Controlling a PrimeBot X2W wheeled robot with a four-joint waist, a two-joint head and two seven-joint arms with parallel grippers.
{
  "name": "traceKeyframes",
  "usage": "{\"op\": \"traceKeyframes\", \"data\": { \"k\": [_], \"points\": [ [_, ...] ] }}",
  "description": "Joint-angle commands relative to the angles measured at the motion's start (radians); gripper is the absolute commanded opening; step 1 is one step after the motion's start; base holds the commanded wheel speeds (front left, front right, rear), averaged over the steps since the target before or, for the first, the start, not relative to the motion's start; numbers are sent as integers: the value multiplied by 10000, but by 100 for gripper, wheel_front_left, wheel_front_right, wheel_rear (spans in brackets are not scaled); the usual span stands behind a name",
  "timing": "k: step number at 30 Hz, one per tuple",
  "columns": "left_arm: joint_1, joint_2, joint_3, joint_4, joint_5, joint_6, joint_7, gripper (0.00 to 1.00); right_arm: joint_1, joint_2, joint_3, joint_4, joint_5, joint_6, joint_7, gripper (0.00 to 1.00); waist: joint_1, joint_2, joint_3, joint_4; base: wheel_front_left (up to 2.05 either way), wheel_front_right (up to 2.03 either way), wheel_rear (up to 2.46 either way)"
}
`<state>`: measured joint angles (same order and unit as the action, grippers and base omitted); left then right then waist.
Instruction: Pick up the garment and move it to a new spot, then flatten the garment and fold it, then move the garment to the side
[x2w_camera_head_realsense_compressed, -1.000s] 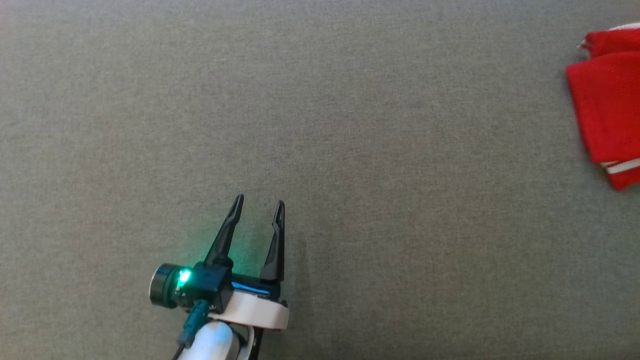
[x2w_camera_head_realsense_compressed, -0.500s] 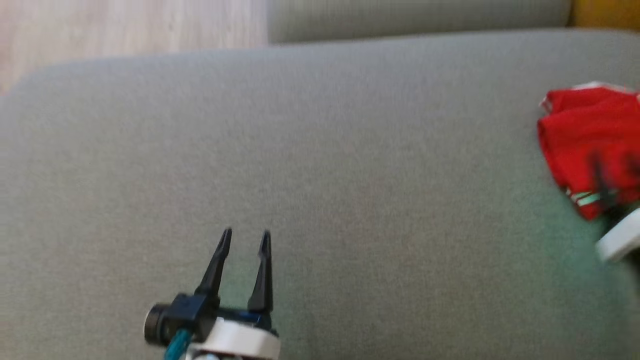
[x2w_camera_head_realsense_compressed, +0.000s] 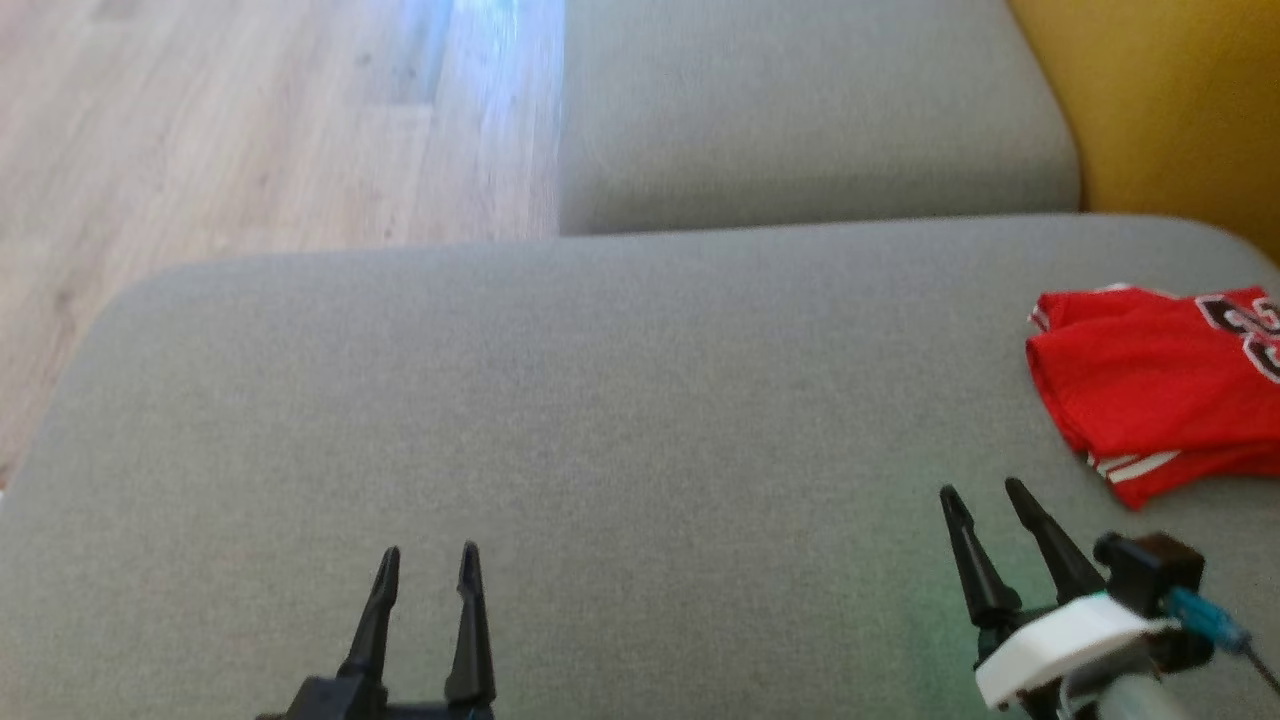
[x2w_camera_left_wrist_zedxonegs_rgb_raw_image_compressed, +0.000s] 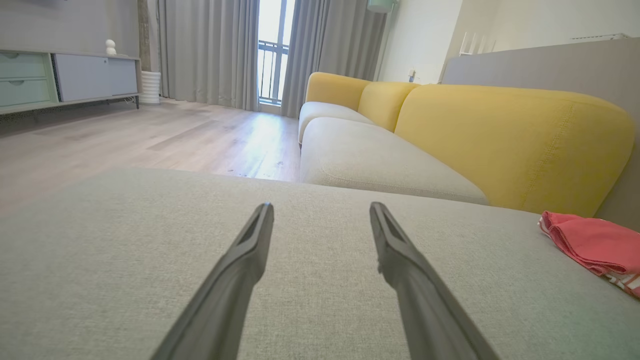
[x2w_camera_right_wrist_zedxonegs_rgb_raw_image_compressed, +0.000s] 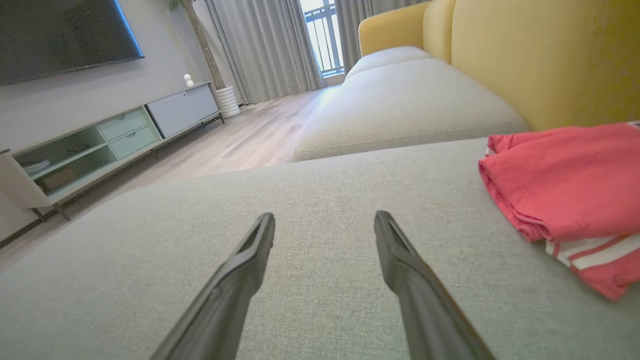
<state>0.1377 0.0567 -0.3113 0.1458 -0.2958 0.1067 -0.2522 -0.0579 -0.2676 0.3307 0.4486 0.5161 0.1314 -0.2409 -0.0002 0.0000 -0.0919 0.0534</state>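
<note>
At the near edge of the grey seat cushion (x2w_camera_head_realsense_compressed: 600, 400), the left gripper (x2w_camera_head_realsense_compressed: 429, 548) and right gripper (x2w_camera_head_realsense_compressed: 978, 487) hang with fingers spread wide, holding nothing. Farther off, the folded red garment (x2w_camera_head_realsense_compressed: 1150, 390) lies by the cushion's right edge, likely put aside there because the job is done.

The right gripper (x2w_camera_head_realsense_compressed: 978, 487) has released the garment (x2w_camera_head_realsense_compressed: 1140, 390) and drawn back, fingers (x2w_camera_head_realsense_compressed: 973, 560) parted.

Folded red garment (x2w_camera_head_realsense_compressed: 1150, 385) with white trim, flat at the cushion's right edge
</note>
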Motion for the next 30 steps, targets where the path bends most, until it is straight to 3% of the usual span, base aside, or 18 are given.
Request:
{"op": "traceKeyframes", "data": {
  "k": [1, 6, 11, 30],
  "points": [
    [-229, -4, 433, -444, 178, 52, -95, 100, -41, -7, -112, -391, -354, -7, -189, 100, 2, 0, -189, -22, 0, 0, 0],
    [273, 62, 664, -711, 603, -69, -95, 100, 1116, 831, -1441, -1659, -1678, -7, -204, 100, 2, 0, -458, 36, 0, 0, 0],
    [836, 59, 854, -968, 1083, -316, -95, 100, 2291, 1359, -1986, -2659, -2396, -7, -206, 100, 2, 0, -669, 46, 0, 0, 0],
    [1177, -47, 1103, -779, 1390, -523, -95, 100, 2735, 1628, -2107, -3036, -2661, -7, -208, 100, 2, 0, -846, -61, 0, 0, 0]
  ]
}}
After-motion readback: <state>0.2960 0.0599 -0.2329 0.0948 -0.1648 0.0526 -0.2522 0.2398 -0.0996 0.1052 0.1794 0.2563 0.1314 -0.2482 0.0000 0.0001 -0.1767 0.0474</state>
